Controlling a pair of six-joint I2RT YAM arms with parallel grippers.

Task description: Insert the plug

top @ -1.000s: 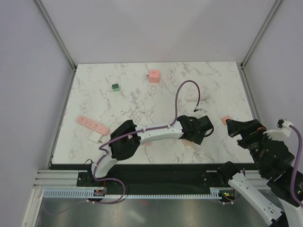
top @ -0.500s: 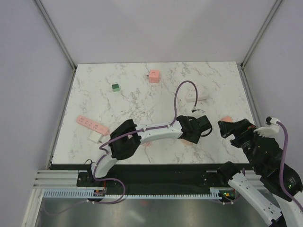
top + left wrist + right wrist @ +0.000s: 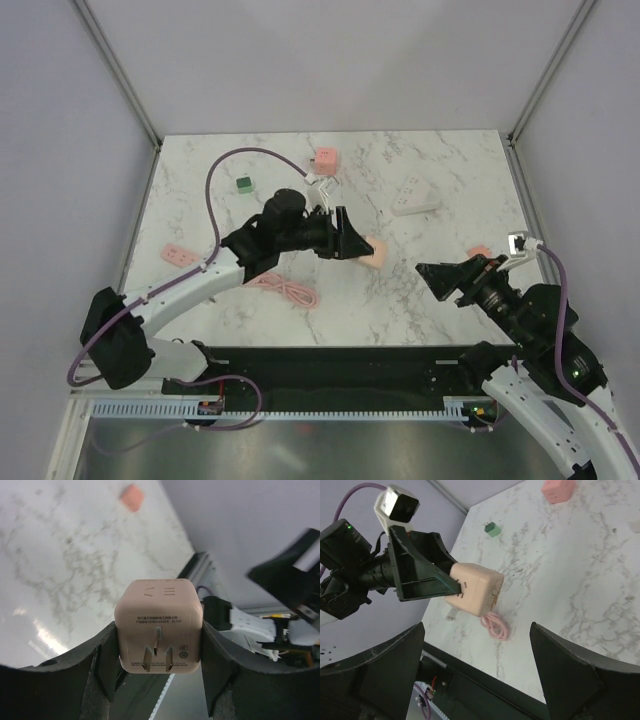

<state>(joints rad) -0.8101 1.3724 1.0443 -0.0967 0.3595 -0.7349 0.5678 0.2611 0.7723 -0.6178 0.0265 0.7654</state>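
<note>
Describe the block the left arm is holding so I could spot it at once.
Look above the middle of the white marble table, at the tip of the left gripper. Between its black fingers sits a pale peach cube plug. Unlike the brighter pink cube resting near the table's back edge, it is off the table and shows metal prongs.

The pale pink cube-shaped plastic plug [image 3: 159, 611] looks smooth and matt with dull metal prongs [image 3: 156, 661], the black plastic fingers [image 3: 102, 665] of the left gripper [image 3: 159, 630] matt, the white marble-patterned tabletop [image 3: 470, 175] smooth and faintly glossy.
</note>
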